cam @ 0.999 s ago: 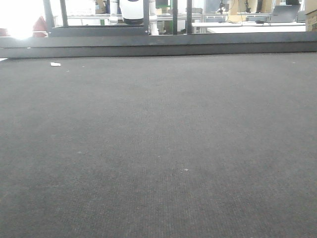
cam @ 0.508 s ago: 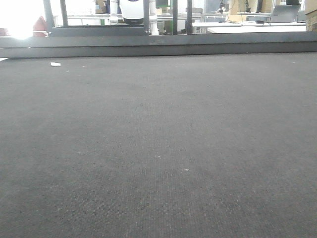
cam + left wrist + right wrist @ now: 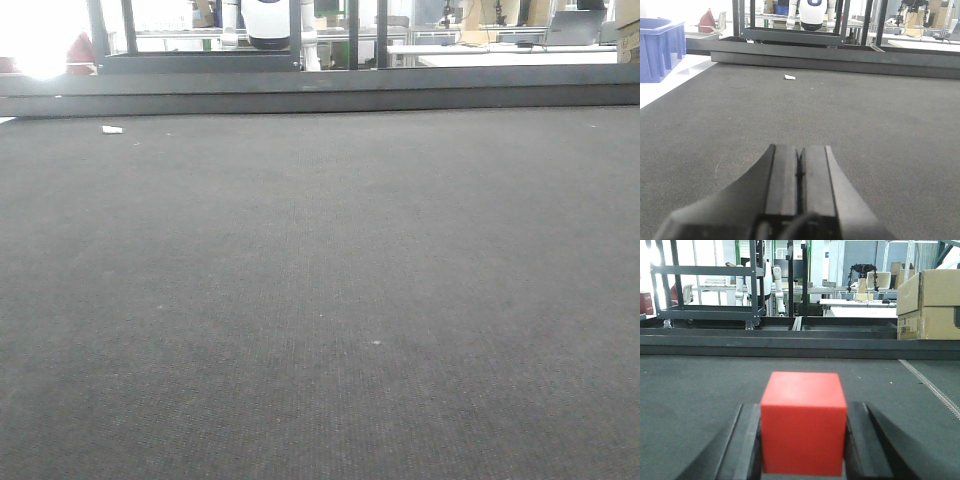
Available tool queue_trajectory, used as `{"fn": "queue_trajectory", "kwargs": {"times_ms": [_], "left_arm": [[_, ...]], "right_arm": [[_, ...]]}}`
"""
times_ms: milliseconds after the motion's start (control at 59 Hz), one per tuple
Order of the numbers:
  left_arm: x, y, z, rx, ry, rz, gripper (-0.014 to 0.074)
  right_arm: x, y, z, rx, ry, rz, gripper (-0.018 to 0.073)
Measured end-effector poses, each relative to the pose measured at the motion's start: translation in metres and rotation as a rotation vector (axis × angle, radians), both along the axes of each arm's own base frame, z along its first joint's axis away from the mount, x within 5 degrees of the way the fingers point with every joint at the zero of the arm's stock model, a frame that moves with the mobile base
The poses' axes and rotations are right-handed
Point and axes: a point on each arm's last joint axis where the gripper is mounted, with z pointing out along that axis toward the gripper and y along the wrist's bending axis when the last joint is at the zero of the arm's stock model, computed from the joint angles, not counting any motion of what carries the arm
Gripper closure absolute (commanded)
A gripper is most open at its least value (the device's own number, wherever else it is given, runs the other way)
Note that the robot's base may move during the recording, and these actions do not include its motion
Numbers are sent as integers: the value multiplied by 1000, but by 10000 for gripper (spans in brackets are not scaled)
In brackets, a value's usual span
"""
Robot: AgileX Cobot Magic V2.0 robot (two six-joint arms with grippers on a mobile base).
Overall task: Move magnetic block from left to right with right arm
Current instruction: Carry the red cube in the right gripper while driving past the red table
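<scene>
Your right gripper (image 3: 804, 445) pinches the magnetic block (image 3: 804, 422), a bright red cube, with its black fingers (image 3: 746, 442) flat against the cube's two side faces. The block fills the lower middle of the right wrist view, and the dark carpeted worktop (image 3: 700, 385) stretches away ahead of it. Whether the cube clears the carpet, you cannot tell from this angle. A cardboard box (image 3: 932, 302) stands at the far right, and a black metal rack (image 3: 707, 290) rises behind the worktop's far edge. Your left gripper (image 3: 800, 170) sits well above the carpet, its fingers pressed together with only a thin seam between them and nothing held. Ahead of it a small white scrap (image 3: 789, 77) lies on the carpet near the far edge, and a blue bin (image 3: 660, 47) stands off the worktop at the left. The front-facing view takes in the carpet and that same scrap at its far left.
</scene>
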Motion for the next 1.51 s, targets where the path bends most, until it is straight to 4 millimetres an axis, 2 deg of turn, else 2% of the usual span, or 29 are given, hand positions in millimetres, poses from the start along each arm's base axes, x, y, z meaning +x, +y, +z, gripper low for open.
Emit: {"fn": "queue_trajectory", "kwargs": {"times_ms": [1508], "left_arm": [[0,0,0,0,0,0,713]], "right_arm": [[0,0,0,0,0,0,347]]}}
